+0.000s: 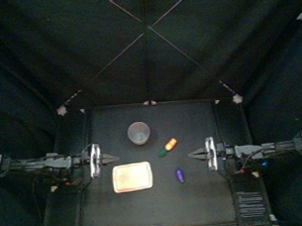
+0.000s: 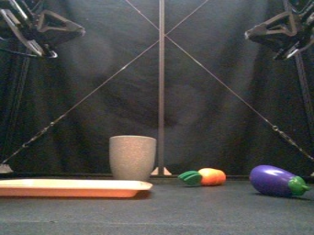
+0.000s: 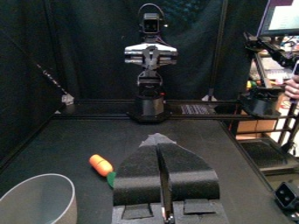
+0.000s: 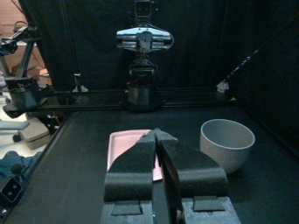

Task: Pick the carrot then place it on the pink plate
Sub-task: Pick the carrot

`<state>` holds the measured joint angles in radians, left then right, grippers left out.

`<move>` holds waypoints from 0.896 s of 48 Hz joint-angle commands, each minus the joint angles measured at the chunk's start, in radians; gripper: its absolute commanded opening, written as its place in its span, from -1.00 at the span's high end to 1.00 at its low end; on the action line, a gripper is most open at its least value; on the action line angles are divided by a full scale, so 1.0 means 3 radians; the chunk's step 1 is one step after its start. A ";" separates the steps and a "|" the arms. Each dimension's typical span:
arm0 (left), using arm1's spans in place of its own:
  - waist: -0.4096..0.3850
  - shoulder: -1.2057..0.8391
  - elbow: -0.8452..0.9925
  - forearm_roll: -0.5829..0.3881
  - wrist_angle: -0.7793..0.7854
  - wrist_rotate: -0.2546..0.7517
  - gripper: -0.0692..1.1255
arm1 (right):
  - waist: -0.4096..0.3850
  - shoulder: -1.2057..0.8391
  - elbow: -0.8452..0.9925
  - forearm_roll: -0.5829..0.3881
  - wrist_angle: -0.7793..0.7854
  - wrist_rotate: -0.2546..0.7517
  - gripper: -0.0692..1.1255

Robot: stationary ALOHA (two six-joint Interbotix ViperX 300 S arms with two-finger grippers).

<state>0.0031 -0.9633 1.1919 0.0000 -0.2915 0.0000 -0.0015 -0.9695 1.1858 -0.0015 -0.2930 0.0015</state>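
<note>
Near the cup (image 2: 132, 156), we judge the carrot (image 2: 205, 176) light, stiff, slick, best pinched mid-body; left gripper (image 3: 160, 142), right gripper (image 4: 160, 135) both closed

Nothing here that I can read: no lettering, label, brand, number or sign comes through clearly enough to make out on any surface in any of the views

You have four things on the tabletop (image 1: 201, 195), one of each kind: one carrot (image 2: 208, 176), one purple eggplant (image 2: 277, 180), one grey cup (image 2: 132, 156) and one pink plate (image 2: 73, 187). That makes two toy foods, one cup and one plate.
</note>
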 commanded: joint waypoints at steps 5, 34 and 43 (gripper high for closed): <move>0.0159 -0.0143 0.0005 0.0066 0.0000 0.0026 0.96 | -0.0271 0.0256 0.0010 0.0010 0.0072 0.0020 0.86; 0.0276 -0.0276 0.0036 0.0194 0.0235 0.0026 0.94 | -0.0849 0.1570 -0.0670 -0.0348 0.0982 0.0061 0.40; 0.0297 -0.0276 0.0077 0.0189 0.0419 0.0020 0.94 | -0.0869 0.1948 -0.0711 -0.0327 0.0982 0.0072 -0.27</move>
<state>0.0874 -1.0462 1.2272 0.0568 -0.1841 0.0061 -0.2592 -0.4142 0.9971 -0.1043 0.0046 0.0215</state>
